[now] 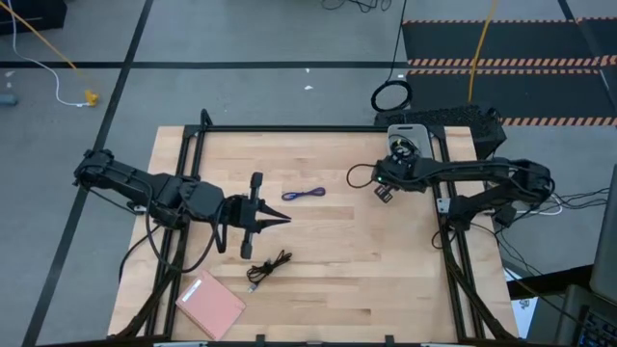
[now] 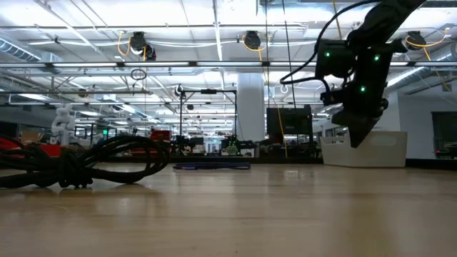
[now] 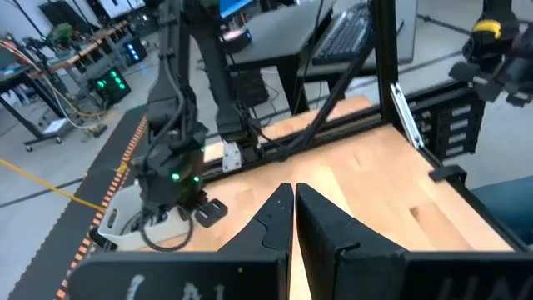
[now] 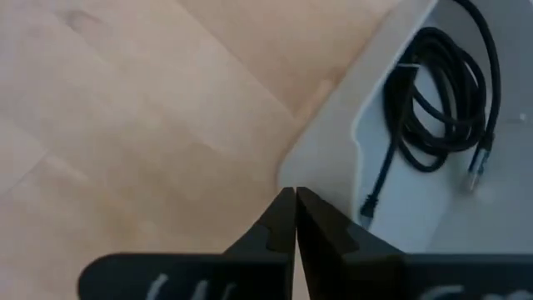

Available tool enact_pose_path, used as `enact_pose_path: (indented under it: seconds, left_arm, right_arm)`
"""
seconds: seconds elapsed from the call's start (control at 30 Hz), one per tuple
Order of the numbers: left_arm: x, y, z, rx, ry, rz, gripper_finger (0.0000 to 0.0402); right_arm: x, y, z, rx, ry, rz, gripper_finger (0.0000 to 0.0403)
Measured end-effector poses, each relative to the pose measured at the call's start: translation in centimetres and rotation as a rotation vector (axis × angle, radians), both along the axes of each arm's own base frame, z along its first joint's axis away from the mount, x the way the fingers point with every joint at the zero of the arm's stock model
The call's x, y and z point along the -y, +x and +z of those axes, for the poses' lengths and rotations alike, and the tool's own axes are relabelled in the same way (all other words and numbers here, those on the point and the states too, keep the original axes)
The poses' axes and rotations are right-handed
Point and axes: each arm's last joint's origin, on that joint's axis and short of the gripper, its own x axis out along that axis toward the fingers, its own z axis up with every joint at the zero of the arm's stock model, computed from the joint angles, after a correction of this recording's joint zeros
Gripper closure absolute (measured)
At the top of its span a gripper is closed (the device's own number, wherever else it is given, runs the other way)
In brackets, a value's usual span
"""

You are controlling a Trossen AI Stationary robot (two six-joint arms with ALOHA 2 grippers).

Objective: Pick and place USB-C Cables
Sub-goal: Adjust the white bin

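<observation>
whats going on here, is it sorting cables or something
A two-arm robot is moving USB-C cables off a wooden table into a white bin at the far right corner. One black coiled cable already lies in the bin, and the right tool hangs shut by the bin's edge, holding nothing. The left tool is also shut and empty over mid-table. A blue-purple cable and a black bundled cable are on the table, near a pink pad.
</observation>
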Motion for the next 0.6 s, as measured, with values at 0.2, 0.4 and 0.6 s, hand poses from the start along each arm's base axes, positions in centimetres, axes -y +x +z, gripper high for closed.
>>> enact_pose_path:
  seconds: [0.2, 0.4, 0.6]
  left_arm:
    - [0.1, 0.4, -0.4, -0.018, 0.0, 0.003, 0.038]
    - [0.2, 0.9, -0.9, -0.039, -0.01, 0.017, 0.038]
    - [0.2, 1.2, -1.7, -0.098, 0.003, 0.038, 0.038]
  right_arm:
    - [1.3, 0.8, -0.3, 0.041, -0.036, 0.034, 0.0397]
    - [2.4, 0.6, -0.4, 0.029, -0.05, 0.036, 0.0397]
    - [3.0, 0.5, 0.0, 0.036, -0.069, 0.062, 0.0397]
